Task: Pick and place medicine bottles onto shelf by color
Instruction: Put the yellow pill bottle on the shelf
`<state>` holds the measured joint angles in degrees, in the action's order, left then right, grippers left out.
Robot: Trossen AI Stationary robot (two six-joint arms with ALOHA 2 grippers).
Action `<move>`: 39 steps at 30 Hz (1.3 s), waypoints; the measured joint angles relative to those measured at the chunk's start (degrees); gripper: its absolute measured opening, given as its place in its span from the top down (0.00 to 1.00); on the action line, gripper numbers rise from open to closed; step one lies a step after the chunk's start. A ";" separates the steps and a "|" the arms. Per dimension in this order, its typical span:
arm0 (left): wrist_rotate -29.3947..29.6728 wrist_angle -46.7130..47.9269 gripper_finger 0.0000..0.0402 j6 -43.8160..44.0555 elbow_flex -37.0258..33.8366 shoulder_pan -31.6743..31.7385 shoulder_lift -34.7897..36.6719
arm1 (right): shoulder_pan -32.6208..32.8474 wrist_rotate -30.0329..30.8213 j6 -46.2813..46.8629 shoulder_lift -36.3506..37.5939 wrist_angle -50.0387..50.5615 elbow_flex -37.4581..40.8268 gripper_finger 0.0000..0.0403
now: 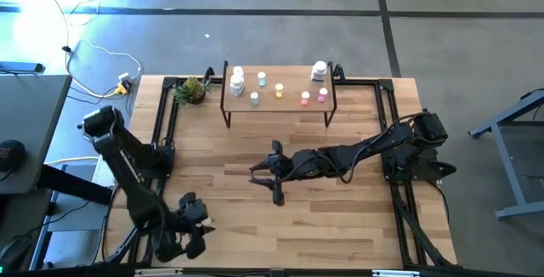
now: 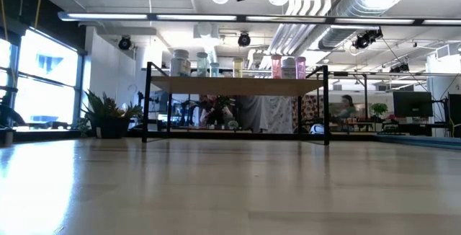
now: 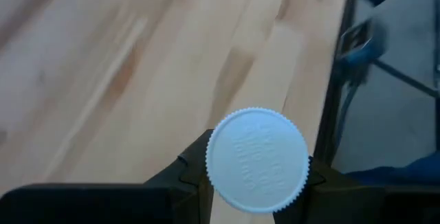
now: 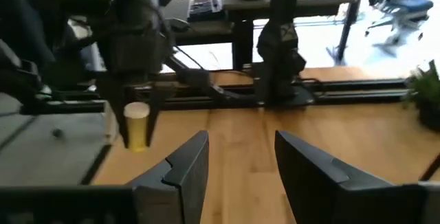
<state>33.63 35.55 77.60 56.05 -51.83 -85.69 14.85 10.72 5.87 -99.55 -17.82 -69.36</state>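
My left gripper [image 1: 197,224] hangs over the table's near left corner, shut on a yellow bottle with a white ribbed cap [image 3: 257,159]. The bottle also shows in the right wrist view [image 4: 136,129]. My right gripper [image 1: 260,175] is open and empty over the table's middle; its fingers stand apart in its own wrist view [image 4: 240,162]. The shelf [image 1: 279,103] stands at the far edge on thin black legs. On it stand white [image 1: 237,80], pale green-blue [image 1: 262,78], yellow [image 1: 279,90] and pink [image 1: 305,98] bottles. My left gripper pinches the yellow bottle between its two fingers [image 4: 152,110], one on either side of its upper part by the cap [image 3: 220,183]. The fingers come from above, pointing down. The bottle is upright and its lower end [image 4: 137,141] sticks out below the fingertips.
A green leafy plant [image 1: 191,90] stands at the far left beside the shelf. Black metal rails [image 1: 166,115] run along the table's left and right sides. Bare wood [image 1: 340,217] lies between the shelf and the near edge.
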 joint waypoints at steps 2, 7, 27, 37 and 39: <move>-0.28 -1.09 0.77 -5.05 0.56 2.50 2.18 | 0.20 -1.21 1.99 0.00 -0.02 0.00 0.61; -0.88 -3.32 0.77 -18.90 1.70 9.27 6.31 | -0.09 -6.03 8.87 0.00 -0.24 0.00 0.61; -18.38 -9.59 0.78 -53.49 3.50 36.50 10.56 | -7.48 -23.62 12.10 0.61 1.54 -0.02 0.61; -28.63 -12.56 0.78 -64.14 3.52 47.00 12.81 | -11.13 -19.51 8.46 10.92 13.06 -0.09 0.61; -30.58 -13.40 0.78 -66.09 3.47 48.75 12.85 | -11.27 -17.93 8.41 12.38 14.46 -0.11 0.62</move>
<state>3.05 22.15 11.50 59.53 -3.08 -72.85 3.57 -7.20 14.28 -87.17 -3.36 -69.47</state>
